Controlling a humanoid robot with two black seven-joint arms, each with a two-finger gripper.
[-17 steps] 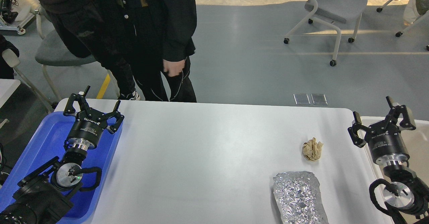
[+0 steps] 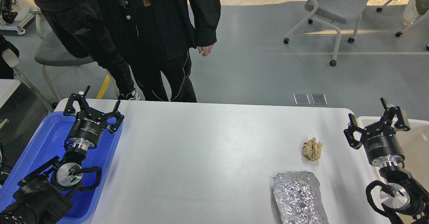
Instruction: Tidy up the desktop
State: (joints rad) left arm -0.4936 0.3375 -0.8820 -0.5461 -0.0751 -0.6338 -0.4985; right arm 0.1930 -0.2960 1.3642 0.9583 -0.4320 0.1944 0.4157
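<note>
The desktop (image 2: 207, 150) fills the centre of the view, with a crumpled paper ball (image 2: 312, 149) and a foil sheet (image 2: 298, 197) lying apart on its right half. The left gripper (image 2: 94, 108) hangs over the blue tray (image 2: 30, 150), jaws spread wide and empty. The right gripper (image 2: 377, 123) is at the desktop's right edge beside the white bin (image 2: 417, 140), jaws likewise wide and empty.

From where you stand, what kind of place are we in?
Probably a robotics lab or open office test area: a white desktop on a grey floor, wheeled office chairs behind it, and people in black standing close by.
</note>
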